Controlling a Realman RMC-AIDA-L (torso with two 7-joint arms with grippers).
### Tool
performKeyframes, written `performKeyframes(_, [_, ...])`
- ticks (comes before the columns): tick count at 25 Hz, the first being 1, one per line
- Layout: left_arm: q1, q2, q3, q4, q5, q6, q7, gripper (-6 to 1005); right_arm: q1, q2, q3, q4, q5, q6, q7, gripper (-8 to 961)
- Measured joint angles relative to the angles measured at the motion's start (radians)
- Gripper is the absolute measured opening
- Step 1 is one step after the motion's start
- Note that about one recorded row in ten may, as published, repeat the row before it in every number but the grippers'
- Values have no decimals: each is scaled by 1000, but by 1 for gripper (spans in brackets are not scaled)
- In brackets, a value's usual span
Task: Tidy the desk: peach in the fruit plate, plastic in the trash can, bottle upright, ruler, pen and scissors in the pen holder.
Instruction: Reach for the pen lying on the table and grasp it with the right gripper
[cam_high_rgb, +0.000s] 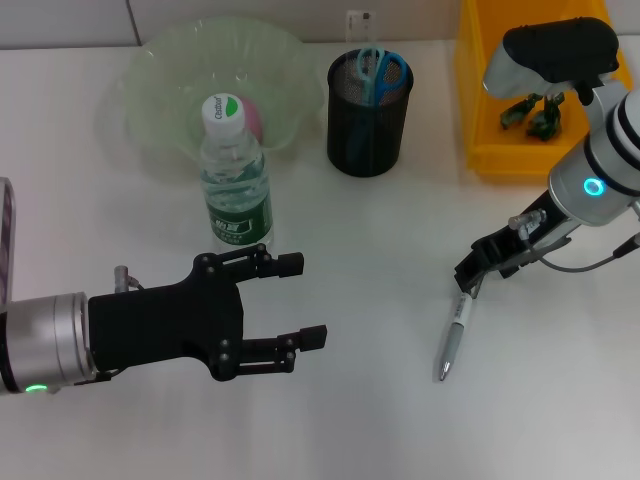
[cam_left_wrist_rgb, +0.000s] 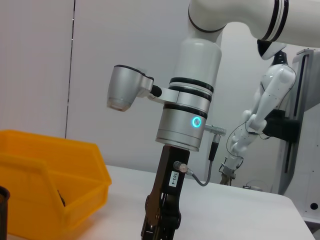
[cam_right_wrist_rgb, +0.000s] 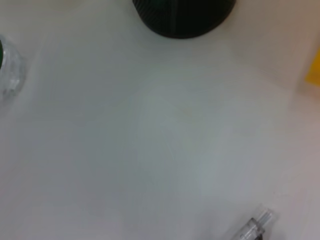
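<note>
- The bottle (cam_high_rgb: 237, 170) stands upright on the white surface (cam_high_rgb: 370, 300), cap on, just in front of the plate (cam_high_rgb: 215, 90).
- The left tool (cam_high_rgb: 300, 300) hovers low at the near left, just in front of the bottle; its black fingers (cam_high_rgb: 285, 265) are spread apart and grasp nothing.
- The plate is a clear greenish bowl at the far left; a pink peach (cam_high_rgb: 252, 120) lies in it, partly hidden behind the bottle cap.
- The holder (cam_high_rgb: 369, 112), a black mesh cup, stands just to the right of the plate; blue-handled scissors (cam_high_rgb: 380, 72) stick up from it.
- The pen (cam_high_rgb: 455, 335) lies on the surface at the near right, well apart from the holder, its tip pointing toward the near edge.
- The right tool (cam_high_rgb: 468, 275) is down at the pen's upper end; whether it is clenched on the pen or released I cannot tell.
- In the right wrist view the clear end of the pen shows at one edge and the holder's base at the opposite one.
- The yellow bin (cam_high_rgb: 520, 90) sits at the far right, with crumpled green plastic (cam_high_rgb: 532, 112) inside it.
</note>
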Motion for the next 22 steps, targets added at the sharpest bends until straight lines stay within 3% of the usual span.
performKeyframes(3, [0, 0, 0, -1, 0, 0, 0, 797, 3, 0, -4, 12, 7, 8, 0, 577])
performKeyframes(14, [7, 0, 0, 1, 0, -1, 1, 797, 3, 0, -6, 18, 12, 20, -2, 572])
performKeyframes(16, [8, 0, 0, 2, 0, -2, 1, 797, 8, 0, -5, 33, 13, 23, -2, 467])
performKeyframes(22, [8, 0, 0, 3, 0, -3, 1, 797, 21, 0, -3, 58, 13, 28, -2, 447])
